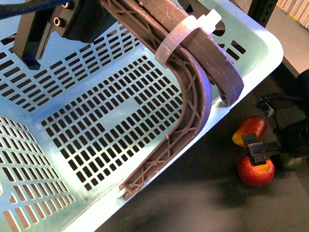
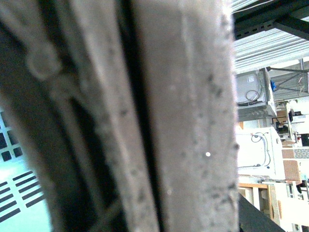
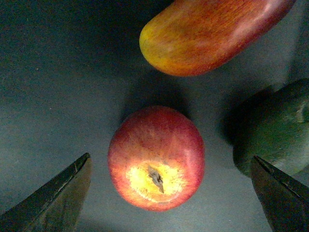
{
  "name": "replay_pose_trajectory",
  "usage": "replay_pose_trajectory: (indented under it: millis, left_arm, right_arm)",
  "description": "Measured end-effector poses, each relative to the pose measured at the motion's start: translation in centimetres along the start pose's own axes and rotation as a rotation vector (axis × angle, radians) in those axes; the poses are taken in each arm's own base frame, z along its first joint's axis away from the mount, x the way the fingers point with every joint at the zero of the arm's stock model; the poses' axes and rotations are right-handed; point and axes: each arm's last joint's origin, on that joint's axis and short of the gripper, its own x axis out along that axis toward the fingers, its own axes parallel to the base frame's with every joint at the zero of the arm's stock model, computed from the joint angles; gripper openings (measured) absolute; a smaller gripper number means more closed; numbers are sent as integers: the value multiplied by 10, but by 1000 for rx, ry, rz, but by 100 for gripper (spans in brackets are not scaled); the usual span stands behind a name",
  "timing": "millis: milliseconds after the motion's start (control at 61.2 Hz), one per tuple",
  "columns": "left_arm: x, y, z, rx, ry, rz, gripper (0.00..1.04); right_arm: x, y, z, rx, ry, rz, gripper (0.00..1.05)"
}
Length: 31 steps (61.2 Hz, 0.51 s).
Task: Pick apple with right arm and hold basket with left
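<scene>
Left gripper (image 1: 41, 34) is sitting upper left by the basket (image 1: 260, 46) handle (image 1: 198, 92); can't tell its grip. Apple (image 1: 256, 174) is lying outside the basket, lower right, stem dimple facing up, mango (image 1: 251, 129) just above. Right gripper (image 1: 259, 152) is hovering over the apple, fingers spread wide.

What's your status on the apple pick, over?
Right hand open, straddling apple, not yet closed. Left hand at basket handle, grip unclear. Mango and green fruit crowd the apple; green fruit near one finger.
</scene>
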Motion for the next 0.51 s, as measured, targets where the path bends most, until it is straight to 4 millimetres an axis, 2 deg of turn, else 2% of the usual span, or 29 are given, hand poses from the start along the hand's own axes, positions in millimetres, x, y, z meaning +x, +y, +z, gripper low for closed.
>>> replay_pose_trajectory:
  millis: [506]
  left_arm:
    - [0,0,0,0,0,0,29]
  right_arm:
    - [38,10,-13,15,75,25,96]
